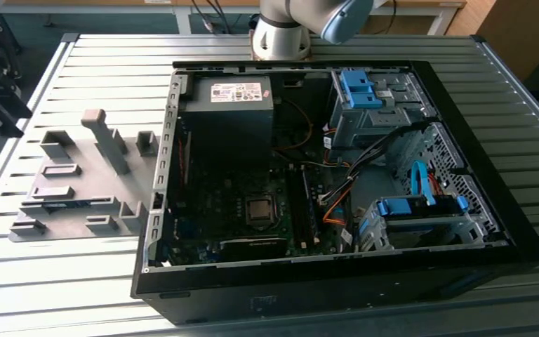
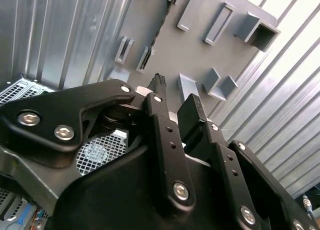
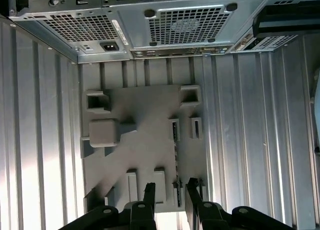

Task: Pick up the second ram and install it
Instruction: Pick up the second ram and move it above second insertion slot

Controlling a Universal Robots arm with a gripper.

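Observation:
The second ram (image 1: pixel 68 203) is a thin blue-green stick standing on edge in a groove of the grey fixture plate (image 1: pixel 82 184), on the exterior view's left of the computer case. In the first wrist view it is a dark narrow strip (image 3: pixel 178 190) on the plate (image 3: pixel 150 150). My gripper (image 3: pixel 170 192) hangs high above that strip, open, with nothing between its black fingers (image 3: pixel 149 195). The second wrist view has the same open gripper (image 2: pixel 172 98) over the plate (image 2: pixel 190 45), with the ram (image 2: pixel 161 25) beyond the fingertips.
The open computer case (image 1: pixel 162 175) lies on the slatted metal table (image 1: pixel 110 56). Inside are a power supply (image 1: pixel 236 98), blue drive cages (image 1: pixel 363 91), cables and a green board (image 1: pixel 305 207) standing in a black slot. Grey blocks (image 1: pixel 110 140) rise from the fixture plate. The arm's base (image 1: pixel 283 35) stands behind the case.

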